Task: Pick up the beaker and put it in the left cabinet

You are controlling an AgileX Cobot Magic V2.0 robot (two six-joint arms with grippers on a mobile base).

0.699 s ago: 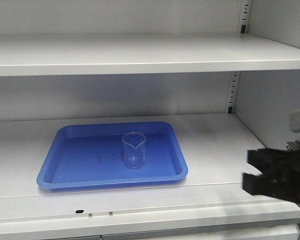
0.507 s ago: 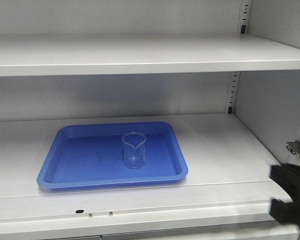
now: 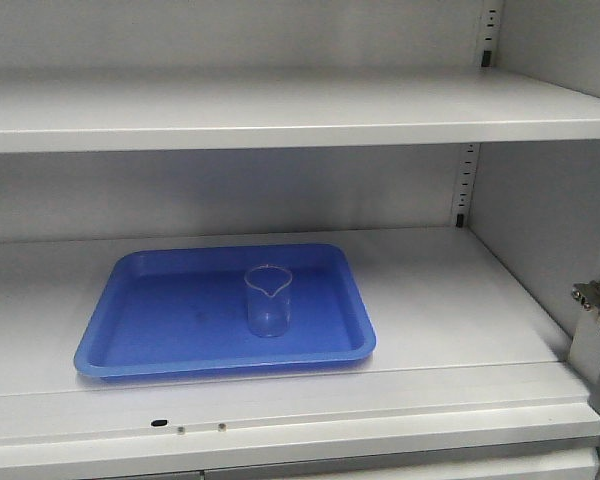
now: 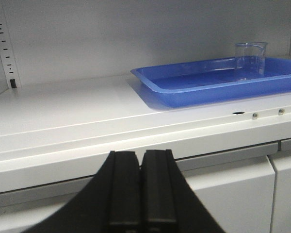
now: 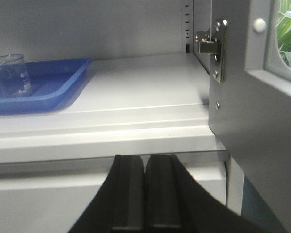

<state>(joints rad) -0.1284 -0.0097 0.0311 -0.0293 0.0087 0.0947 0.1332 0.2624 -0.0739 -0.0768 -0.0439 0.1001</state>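
Observation:
The small clear beaker stands upright in a blue tray on the middle shelf of the pale grey cabinet. It also shows at the far right of the left wrist view, beaker, and at the far left of the right wrist view, beaker. My left gripper is shut and empty, below and in front of the shelf edge. My right gripper is likewise shut and empty, low in front of the shelf. Neither gripper appears in the front view.
An upper shelf spans the cabinet above the tray. A silver hinge and the door frame stand close on the right of my right gripper. Peg-hole rails run up the back corners.
The right arm, seen at the front view's right edge earlier, has dropped down and out of that view. The beaker and tray have not moved.

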